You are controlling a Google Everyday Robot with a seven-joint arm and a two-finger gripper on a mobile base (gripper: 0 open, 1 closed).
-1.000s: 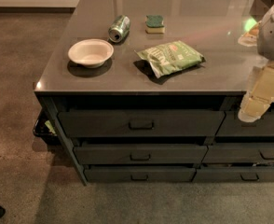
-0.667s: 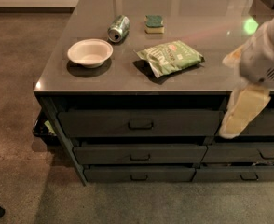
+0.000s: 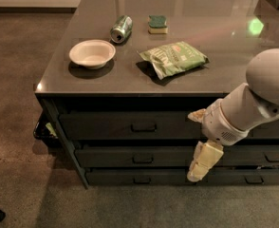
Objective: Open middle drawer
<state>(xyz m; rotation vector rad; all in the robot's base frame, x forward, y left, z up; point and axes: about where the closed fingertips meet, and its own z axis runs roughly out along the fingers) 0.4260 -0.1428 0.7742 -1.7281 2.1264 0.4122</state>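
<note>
The middle drawer (image 3: pixel 125 156), second in the dark stack under the counter, sits closed. The pale gripper (image 3: pixel 202 161) hangs before its right end; it is fully open.

No writing can be read anywhere. The green chip bag (image 3: pixel 173 58) on the desk (image 3: pixel 215 32) carries a red mark and pale print, too blurred to make out. The can (image 3: pixel 121 28), behind and left of the bag, shows no legible label. The hand (image 3: pixel 199 167) hangs below the bag, before the right end of the middle drawer (image 3: pixel 111 156).
</note>
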